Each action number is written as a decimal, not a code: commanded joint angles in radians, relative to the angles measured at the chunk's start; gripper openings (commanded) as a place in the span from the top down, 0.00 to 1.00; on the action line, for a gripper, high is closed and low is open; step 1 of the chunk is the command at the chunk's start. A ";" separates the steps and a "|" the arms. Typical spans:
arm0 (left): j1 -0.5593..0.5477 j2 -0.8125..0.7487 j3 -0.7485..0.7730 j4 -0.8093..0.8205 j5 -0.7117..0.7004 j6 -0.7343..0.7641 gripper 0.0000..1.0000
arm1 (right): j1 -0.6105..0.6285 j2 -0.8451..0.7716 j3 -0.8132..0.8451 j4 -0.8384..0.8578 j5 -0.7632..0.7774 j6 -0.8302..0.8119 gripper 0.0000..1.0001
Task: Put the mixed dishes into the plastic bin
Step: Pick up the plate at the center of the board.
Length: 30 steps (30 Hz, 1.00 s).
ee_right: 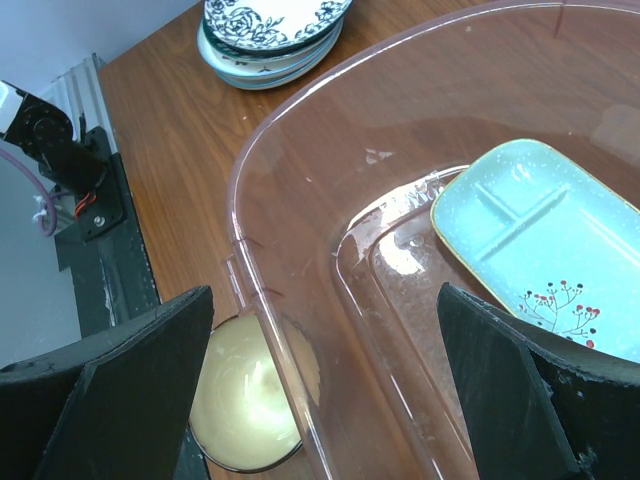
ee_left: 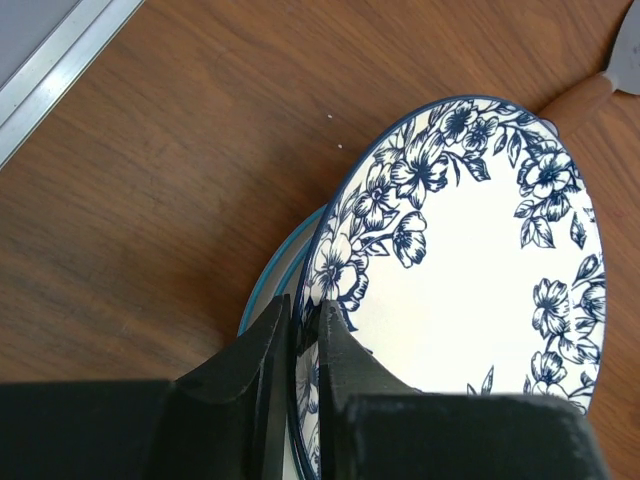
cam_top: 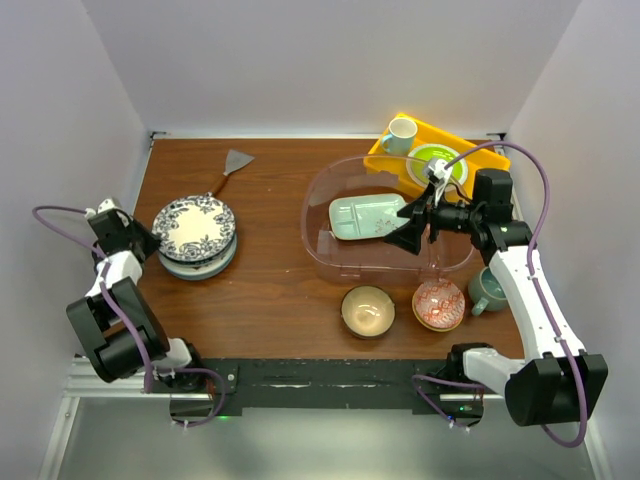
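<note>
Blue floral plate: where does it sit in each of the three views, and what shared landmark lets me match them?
Top external: blue floral plate left of centre, topping a stack on the table.
Left wrist: fills the centre and right, near rim pinched by the left gripper.
Right wrist: at the top edge, left of centre, partly cut off.
Shared landmark: the teal-rimmed plate directly beneath it, visible in all three.

No writing, label or number can be read anywhere.
</note>
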 commanded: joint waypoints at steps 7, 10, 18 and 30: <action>-0.002 -0.064 0.008 -0.003 -0.035 0.012 0.99 | 0.005 0.000 0.041 0.009 0.011 -0.016 0.02; 0.000 -0.063 0.005 -0.015 -0.035 0.013 1.00 | 0.007 -0.001 0.038 0.012 0.011 -0.016 0.02; 0.000 -0.081 -0.006 -0.021 -0.005 0.007 1.00 | 0.005 -0.004 0.038 0.015 0.014 -0.015 0.02; 0.024 -0.231 -0.058 0.019 0.138 -0.123 1.00 | 0.007 -0.009 0.031 0.022 0.016 -0.015 0.02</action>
